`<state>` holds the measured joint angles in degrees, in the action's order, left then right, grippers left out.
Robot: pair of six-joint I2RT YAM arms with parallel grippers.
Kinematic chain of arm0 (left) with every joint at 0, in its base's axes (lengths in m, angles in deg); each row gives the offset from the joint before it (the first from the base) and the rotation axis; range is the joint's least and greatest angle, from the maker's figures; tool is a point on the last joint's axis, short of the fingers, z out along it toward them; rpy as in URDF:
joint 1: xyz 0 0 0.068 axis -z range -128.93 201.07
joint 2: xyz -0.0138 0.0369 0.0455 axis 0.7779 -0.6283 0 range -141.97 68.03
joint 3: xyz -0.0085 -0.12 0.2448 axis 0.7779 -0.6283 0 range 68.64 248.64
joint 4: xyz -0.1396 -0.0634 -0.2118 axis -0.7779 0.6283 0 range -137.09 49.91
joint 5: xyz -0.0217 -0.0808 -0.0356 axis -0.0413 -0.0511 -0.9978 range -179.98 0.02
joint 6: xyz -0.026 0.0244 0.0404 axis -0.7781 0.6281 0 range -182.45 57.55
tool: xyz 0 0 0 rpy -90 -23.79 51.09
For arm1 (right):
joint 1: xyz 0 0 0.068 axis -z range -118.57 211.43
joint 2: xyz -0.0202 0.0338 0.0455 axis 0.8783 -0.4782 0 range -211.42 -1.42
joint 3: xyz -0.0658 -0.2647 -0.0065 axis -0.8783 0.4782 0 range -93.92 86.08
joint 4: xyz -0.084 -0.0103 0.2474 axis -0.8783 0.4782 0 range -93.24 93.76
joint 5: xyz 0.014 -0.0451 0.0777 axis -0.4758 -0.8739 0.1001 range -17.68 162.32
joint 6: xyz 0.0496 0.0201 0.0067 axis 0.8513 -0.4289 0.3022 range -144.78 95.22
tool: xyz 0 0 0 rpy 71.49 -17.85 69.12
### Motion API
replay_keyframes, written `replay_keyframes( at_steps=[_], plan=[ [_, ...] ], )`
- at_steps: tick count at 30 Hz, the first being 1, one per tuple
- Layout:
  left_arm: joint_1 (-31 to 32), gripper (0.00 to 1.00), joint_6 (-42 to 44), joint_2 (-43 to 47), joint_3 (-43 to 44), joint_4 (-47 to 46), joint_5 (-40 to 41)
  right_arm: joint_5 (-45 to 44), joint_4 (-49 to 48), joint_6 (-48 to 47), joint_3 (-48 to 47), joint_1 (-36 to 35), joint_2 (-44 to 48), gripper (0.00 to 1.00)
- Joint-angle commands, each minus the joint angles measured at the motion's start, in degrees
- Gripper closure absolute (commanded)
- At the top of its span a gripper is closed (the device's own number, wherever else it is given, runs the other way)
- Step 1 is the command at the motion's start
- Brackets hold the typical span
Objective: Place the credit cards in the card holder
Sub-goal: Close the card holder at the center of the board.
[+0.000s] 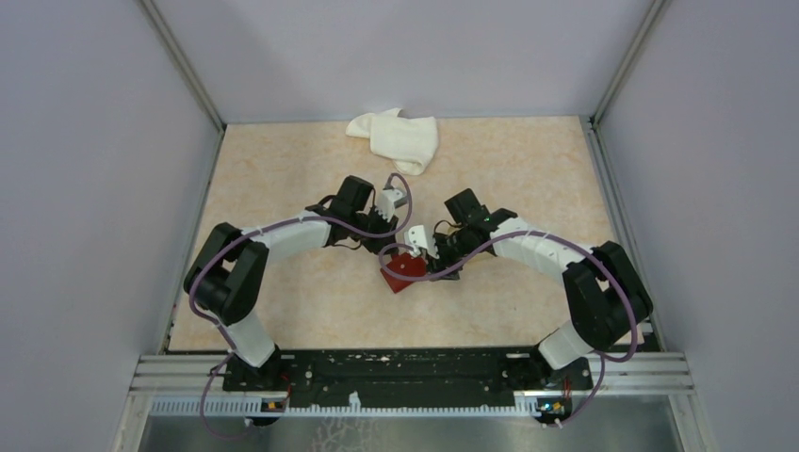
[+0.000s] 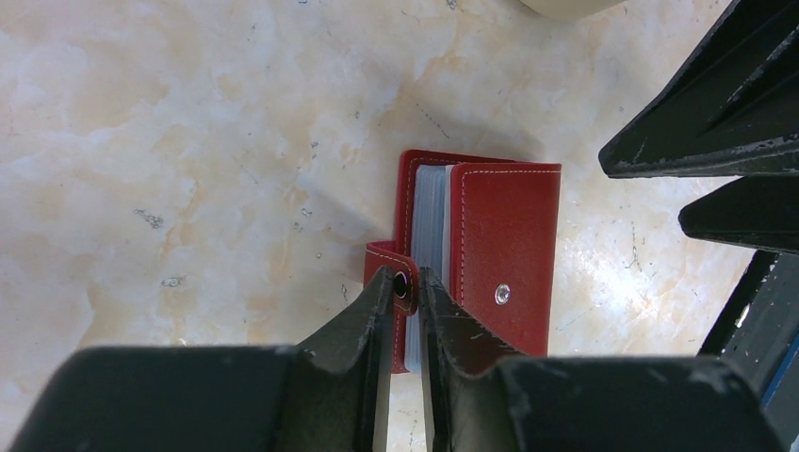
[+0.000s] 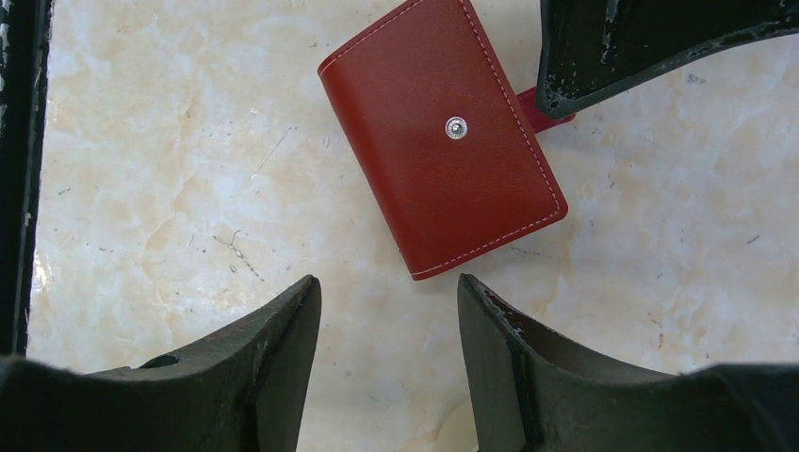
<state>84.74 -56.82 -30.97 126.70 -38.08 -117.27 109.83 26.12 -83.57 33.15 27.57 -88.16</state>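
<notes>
The dark red card holder [image 1: 403,271] lies on the table between both arms, its cover with the metal snap facing up. In the left wrist view it [image 2: 504,245] is slightly open, with grey-white sleeve edges [image 2: 432,217] showing between the covers. My left gripper [image 2: 407,278] is shut on its snap tab [image 2: 382,259]; it also shows in the top view [image 1: 394,252]. My right gripper [image 3: 388,282] is open and empty, just short of the holder's near corner [image 3: 443,141]. It shows in the top view [image 1: 438,271] too. No loose credit card is in view.
A white cloth [image 1: 400,137] lies crumpled at the back of the table. The right gripper's black fingers [image 2: 707,122] stand close to the right of the holder. A pale rounded edge [image 2: 565,5] shows at the top of the left wrist view. Grey walls enclose the table.
</notes>
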Motion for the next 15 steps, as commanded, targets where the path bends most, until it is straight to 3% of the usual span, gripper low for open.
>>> replay_keyframes(
  at_steps=[1,15],
  plan=[
    [0.1,0.79,0.1,0.5,1.4,0.2,-1.4,0.7,-1.7,-0.4,-0.5,0.2,1.7,0.45],
    [-0.5,0.82,-0.3,1.8,1.2,1.1,-1.5,0.4,-1.4,-0.4,-0.7,0.2,1.5,0.45]
  ],
)
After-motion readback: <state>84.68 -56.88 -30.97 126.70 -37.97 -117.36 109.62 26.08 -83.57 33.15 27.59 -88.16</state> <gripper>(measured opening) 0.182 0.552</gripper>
